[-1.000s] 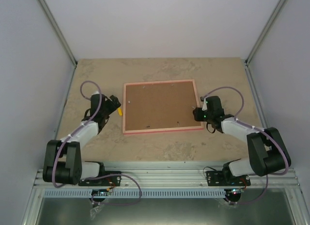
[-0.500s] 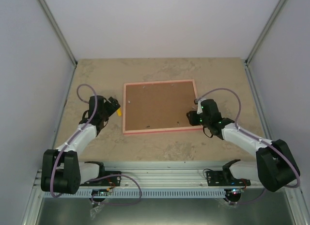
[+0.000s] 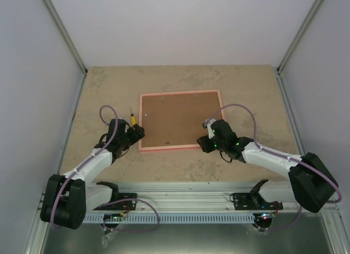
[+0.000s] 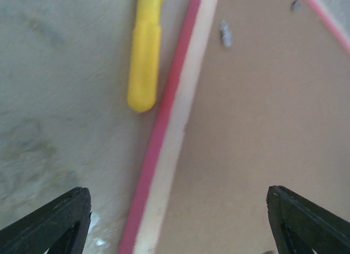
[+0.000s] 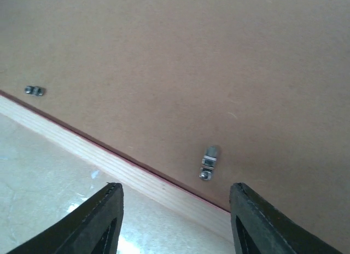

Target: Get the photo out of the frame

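Note:
The frame (image 3: 169,148) lies face down mid-table, its thin pink rim around a brown backing board (image 3: 178,120). The photo is hidden under the board. My left gripper (image 3: 138,134) hovers open over the frame's near left corner. In the left wrist view its jaws (image 4: 176,202) straddle the pink rim (image 4: 164,128), with nothing held. My right gripper (image 3: 203,140) hovers over the near edge, right of the middle. Its open jaws (image 5: 176,199) sit just short of a small metal clip (image 5: 208,162) on the board (image 5: 180,62).
A yellow-handled tool (image 3: 132,116) lies on the table just left of the frame, its handle (image 4: 145,51) parallel to the rim. A second clip (image 5: 34,90) sits further along the near edge. Grey walls close in the beige table on three sides.
My left gripper slid nearer, down the frame's left side to its near corner, leaving the yellow tool behind. My right gripper moved left along the near edge and opened wider.

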